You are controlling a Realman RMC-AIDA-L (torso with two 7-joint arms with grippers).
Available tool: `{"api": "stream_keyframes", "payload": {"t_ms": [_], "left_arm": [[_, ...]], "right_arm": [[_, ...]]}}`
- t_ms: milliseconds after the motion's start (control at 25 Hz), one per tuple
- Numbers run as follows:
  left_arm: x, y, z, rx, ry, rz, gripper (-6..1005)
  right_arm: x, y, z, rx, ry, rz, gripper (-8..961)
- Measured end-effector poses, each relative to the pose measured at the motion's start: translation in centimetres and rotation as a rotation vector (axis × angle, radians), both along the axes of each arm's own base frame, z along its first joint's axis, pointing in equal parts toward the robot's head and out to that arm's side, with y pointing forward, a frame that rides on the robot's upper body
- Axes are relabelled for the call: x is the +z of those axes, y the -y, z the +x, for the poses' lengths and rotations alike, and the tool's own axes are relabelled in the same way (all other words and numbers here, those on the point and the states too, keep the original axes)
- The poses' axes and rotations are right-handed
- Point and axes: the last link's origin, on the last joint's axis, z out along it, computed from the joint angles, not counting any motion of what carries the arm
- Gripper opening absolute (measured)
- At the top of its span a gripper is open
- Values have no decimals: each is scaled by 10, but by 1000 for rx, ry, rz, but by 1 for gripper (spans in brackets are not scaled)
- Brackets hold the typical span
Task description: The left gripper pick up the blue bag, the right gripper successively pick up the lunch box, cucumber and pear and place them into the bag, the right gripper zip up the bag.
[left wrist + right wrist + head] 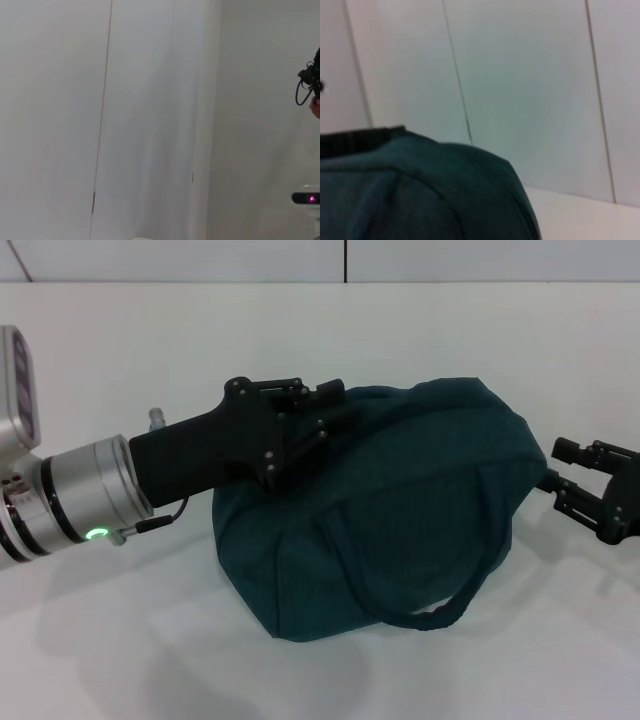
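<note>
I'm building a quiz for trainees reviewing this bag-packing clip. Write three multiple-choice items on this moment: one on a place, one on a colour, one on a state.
1. Where is the left gripper?
A. At the blue bag's upper left end
B. Parked at the table's near edge
C. Under the bag

2. What colour is the bag?
A. Red
B. Dark teal-blue
C. Yellow

3. How does the right gripper stand?
A. Shut on the loop handle
B. Deep inside the bag
C. Fingers apart, beside the bag's right end

Answers:
1 A: the head view shows the claw against the bag's top left fabric.
2 B: both the head and right wrist views show teal-blue cloth.
3 C: its two fingers show a gap and hold nothing, with the handle lying at the front, away from it.
</note>
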Motion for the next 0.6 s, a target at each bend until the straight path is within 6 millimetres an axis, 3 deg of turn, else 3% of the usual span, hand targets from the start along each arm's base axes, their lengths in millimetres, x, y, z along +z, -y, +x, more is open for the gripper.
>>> {"api": "stream_keyframes", "payload": {"t_ms": [400,600], "left_arm": [[9,3,-2,36,95,61,329],[21,18,-3,-38,151,113,434]], "right_arm": [[15,5,-15,88,-105,24,436],[22,9,-28,166,-171,0,469]]}}
